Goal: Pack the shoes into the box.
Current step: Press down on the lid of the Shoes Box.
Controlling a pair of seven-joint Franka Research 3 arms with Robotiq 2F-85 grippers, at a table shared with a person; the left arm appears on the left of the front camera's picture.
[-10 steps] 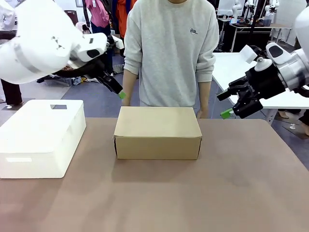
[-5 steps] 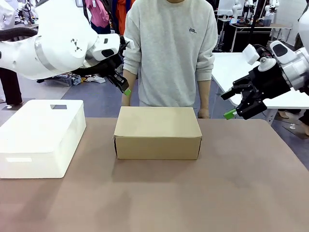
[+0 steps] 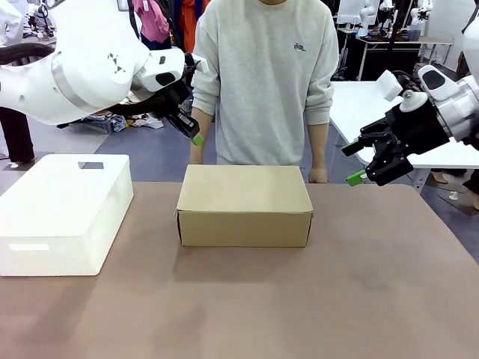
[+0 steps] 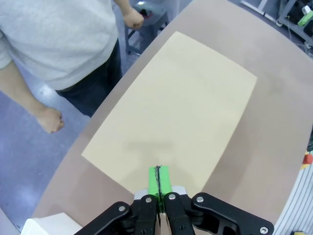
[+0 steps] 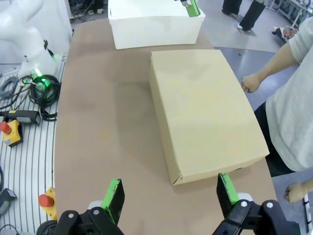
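From the front, the box [image 3: 245, 204] sat closed at the middle of the worktop [image 3: 359, 299], lid down, with a person [image 3: 262, 75] standing just behind it. The left hand [image 3: 196, 139] hung in the air above the box's far left corner, its fingers pressed together on nothing. The right hand [image 3: 356, 176] hovered off the box's far right corner, spread wide and empty. A white block [image 3: 63, 209] lay well to the left of the box. The shoes were not to be seen, and whether they lay inside the box could not be told.

In the left wrist view, the left hand [image 4: 159, 182] pointed down over the box [image 4: 176, 112], green pads shut flat against each other. The person's fists [image 4: 50, 119] hung beside the box's far edge.

In the right wrist view, the right hand [image 5: 171, 193] was fully open above the near end of the box [image 5: 205, 112], with the white block [image 5: 154, 22] beyond it.

The box looked like light, stiff cardboard, prone to sliding on the smooth worktop. Judging by its seams, the lid's front lip seemed the place to take hold, lifted gently while the other hand steadied a side wall.
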